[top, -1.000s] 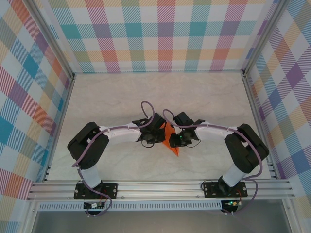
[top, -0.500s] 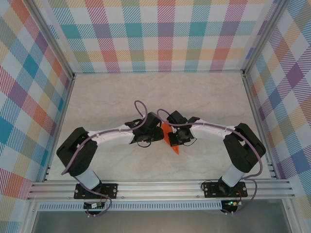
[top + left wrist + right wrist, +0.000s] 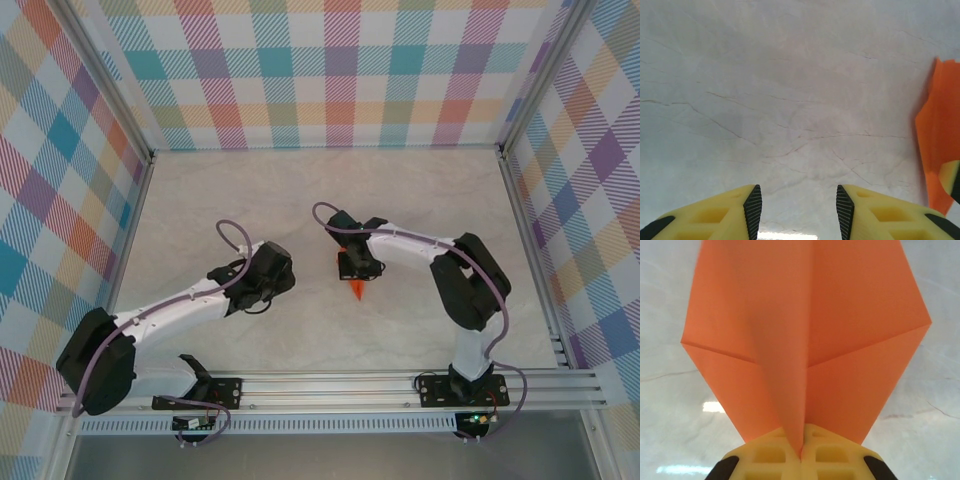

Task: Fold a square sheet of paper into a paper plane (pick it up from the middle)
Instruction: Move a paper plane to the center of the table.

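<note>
While the paper plane (image 3: 805, 335) is being clamped along its centre crease, the right gripper (image 3: 802, 452) is being shown closed hard on it, its 2 yellow fingers (image 3: 767, 457) pressed together with only the fold between them. On either side of that grip the 2 wings are being splayed outward, and the orange paper is being carried out ahead of the right gripper, over the pale table (image 3: 430, 200). Whether the nose is being rested on the surface cannot be told.

Over to the left of the right gripper, clearly apart from it, the left gripper (image 3: 799, 200) is being held with its jaws parted and nothing between the black ridged pads (image 3: 753, 210); only an edge of orange is being caught at the far right of its wrist view.

As for handling, the paper is being judged very light, thin and limp: easily bent, easily crumpled if squeezed at a wing, and likely to slide out of smooth plastic. The stacked layers at the centre crease are being judged the stiffest part, so that fold, about midway along its length, is being favoured as the place to take hold, just beside the right gripper if a 2nd grip is needed.
</note>
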